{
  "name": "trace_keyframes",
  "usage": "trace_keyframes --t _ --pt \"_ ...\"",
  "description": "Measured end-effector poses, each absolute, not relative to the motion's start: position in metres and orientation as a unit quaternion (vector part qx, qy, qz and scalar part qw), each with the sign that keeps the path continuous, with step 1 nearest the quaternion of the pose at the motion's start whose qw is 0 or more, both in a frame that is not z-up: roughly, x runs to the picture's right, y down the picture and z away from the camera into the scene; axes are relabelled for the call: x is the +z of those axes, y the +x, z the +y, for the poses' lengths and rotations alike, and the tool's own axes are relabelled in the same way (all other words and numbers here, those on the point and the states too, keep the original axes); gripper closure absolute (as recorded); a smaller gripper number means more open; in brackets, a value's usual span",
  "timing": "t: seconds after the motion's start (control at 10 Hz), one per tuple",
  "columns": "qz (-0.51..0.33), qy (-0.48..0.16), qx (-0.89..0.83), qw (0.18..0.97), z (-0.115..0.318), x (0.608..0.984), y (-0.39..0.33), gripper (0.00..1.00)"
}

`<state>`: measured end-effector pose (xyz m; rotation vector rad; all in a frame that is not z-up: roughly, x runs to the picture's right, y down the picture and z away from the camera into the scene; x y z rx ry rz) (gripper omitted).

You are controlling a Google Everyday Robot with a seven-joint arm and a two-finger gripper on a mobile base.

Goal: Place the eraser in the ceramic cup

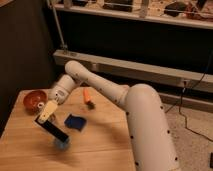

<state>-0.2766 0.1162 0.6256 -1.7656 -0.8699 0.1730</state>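
The eraser (53,129), a flat black oblong block, is held tilted, its upper left end in my gripper (44,116). Its lower right end sits right over the ceramic cup (61,144), a small blue-grey cup on the wooden table (100,150) near its front left. The eraser hides most of the cup's rim, and I cannot tell whether it touches the cup. The gripper's pale fingers (47,111) are shut on the eraser, left of and above the cup. The white arm reaches in from the right.
An orange-red bowl (33,100) stands at the table's far left. A bright blue squarish pad (75,121) lies just right of the gripper. A small orange object (87,96) lies behind it. A dark wall and a metal rail run behind the table.
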Motion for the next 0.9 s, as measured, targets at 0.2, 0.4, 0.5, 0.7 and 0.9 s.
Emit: trace_keyframes --t 0.2,0.4,0.5,0.7,0.9 --pt "-0.387 -0.762 0.069 0.514 0.113 0.625 -0.276 1.00" --pt "-0.401 -0.768 0.058 0.497 0.114 0.627 -0.275 1.00" --pt "-0.405 -0.767 0.052 0.494 0.116 0.629 -0.275 1.00" --pt "-0.395 -0.754 0.045 0.523 0.124 0.640 -0.278 1.00" --pt "-0.380 -0.731 0.054 0.565 0.124 0.653 -0.281 1.00"
